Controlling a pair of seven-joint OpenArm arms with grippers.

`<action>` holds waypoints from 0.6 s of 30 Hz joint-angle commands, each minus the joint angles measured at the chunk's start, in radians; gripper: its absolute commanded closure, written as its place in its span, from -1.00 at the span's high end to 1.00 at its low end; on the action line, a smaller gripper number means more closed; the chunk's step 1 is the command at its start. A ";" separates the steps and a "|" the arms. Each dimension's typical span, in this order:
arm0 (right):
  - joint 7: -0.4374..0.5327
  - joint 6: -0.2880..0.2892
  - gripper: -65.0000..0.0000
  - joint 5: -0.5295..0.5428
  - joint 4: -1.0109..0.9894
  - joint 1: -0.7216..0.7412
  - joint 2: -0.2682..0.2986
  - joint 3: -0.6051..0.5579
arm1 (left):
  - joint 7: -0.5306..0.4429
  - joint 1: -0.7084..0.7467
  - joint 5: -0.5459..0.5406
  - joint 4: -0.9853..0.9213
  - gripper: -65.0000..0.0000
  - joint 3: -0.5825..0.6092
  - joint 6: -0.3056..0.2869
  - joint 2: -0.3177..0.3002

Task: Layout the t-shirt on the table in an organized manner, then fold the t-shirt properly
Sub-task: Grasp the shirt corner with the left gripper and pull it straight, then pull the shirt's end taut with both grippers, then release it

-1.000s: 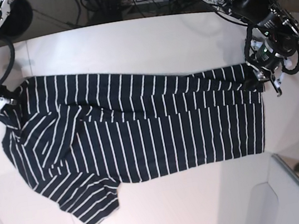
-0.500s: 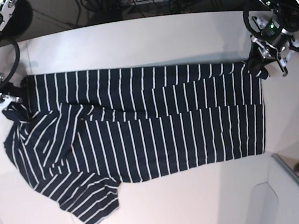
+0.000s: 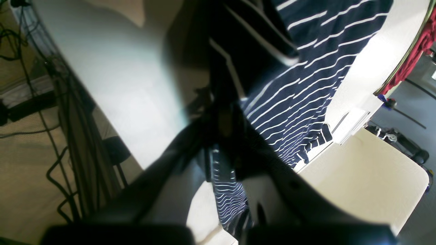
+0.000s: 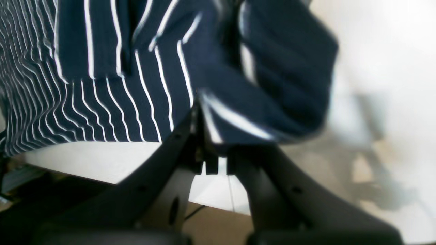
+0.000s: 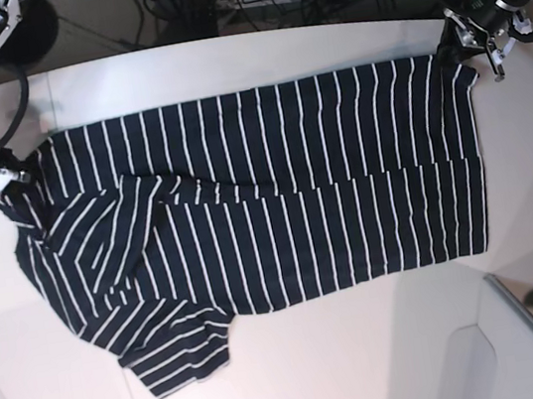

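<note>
We see the t-shirt [image 5: 276,198], soft dark navy knit with thin white stripes, spread wide over the smooth off-white table [image 5: 256,61]. Its middle lies fairly flat; one sleeve end is rumpled and folded toward the near edge. Our left gripper [image 5: 459,42] is clenched on a far corner of the cloth, and our right gripper [image 5: 5,183] pinches the bunched opposite corner between its matte black fingers [image 4: 272,183].
</note>
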 commanded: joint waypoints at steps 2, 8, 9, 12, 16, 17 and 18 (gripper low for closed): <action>0.004 0.001 -1.00 0.022 0.072 -0.014 0.001 0.001 | 0.002 -0.002 0.004 -0.006 -1.00 -0.003 -0.004 -0.016; 0.012 -0.001 -1.00 0.017 0.081 -0.054 -0.027 0.074 | -0.044 -0.005 0.126 -0.018 -1.00 -0.003 -0.040 -0.022; 0.012 -0.001 -1.00 0.016 0.080 -0.054 -0.027 0.094 | -0.058 -0.003 0.133 -0.018 -1.00 -0.003 -0.060 -0.025; 0.012 -0.001 -1.00 0.014 0.080 -0.054 -0.024 0.128 | -0.064 -0.002 0.185 -0.020 -1.00 -0.003 -0.090 -0.044; 0.012 -0.036 -0.99 0.013 0.080 -0.057 -0.024 0.159 | -0.067 -0.005 0.226 -0.020 -1.00 -0.003 -0.090 -0.057; 0.012 -0.061 -0.99 0.013 0.080 -0.065 -0.026 0.162 | -0.067 -0.003 0.229 -0.020 -1.00 -0.003 -0.090 -0.059; 0.012 -0.079 -0.99 0.014 0.080 -0.072 -0.027 0.162 | -0.067 -0.003 0.231 -0.020 -1.00 -0.003 -0.090 -0.059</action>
